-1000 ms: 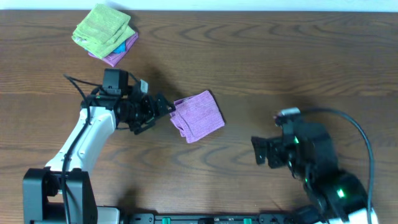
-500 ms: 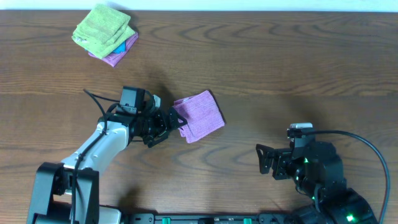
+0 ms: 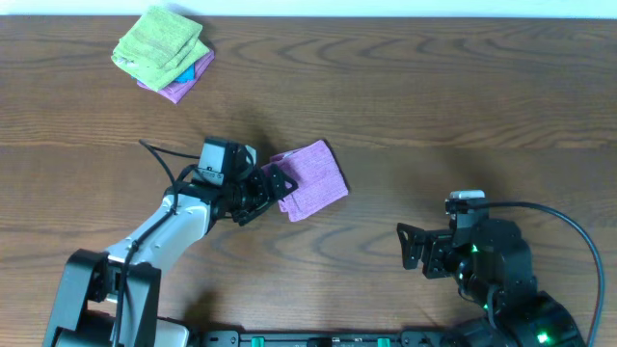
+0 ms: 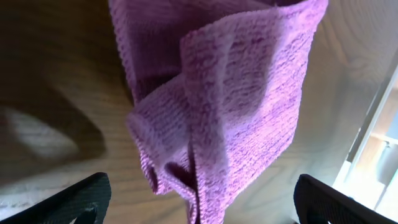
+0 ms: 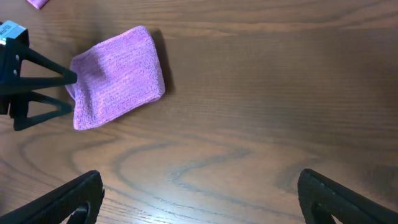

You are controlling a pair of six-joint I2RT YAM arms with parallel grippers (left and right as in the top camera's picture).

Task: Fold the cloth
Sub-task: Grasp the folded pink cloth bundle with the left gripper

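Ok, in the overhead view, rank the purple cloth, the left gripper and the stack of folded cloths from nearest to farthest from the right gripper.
1. Purple cloth, up-left of the right gripper.
2. Left gripper, at the cloth's far edge.
3. Stack of folded cloths, far top-left corner.
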